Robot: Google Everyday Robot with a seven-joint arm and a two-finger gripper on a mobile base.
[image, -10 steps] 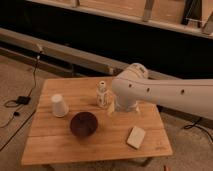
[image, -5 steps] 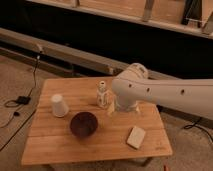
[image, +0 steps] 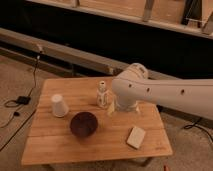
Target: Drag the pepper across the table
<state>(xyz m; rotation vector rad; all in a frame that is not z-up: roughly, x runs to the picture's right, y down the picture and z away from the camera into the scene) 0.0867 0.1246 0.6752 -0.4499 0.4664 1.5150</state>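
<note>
We saw the hand (image: 116,106) well above the surface (image: 55,137) beside the bottle (image: 102,94), grip state unclear, bare table under it.

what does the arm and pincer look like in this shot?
The arm is a thick white rounded shell, smooth, with a row of small dark dots along its side and a bulbous joint at the end. No cables visible on it. The pincer is a pale tip below that joint, over the light wooden plank table; little detail visible.
</note>
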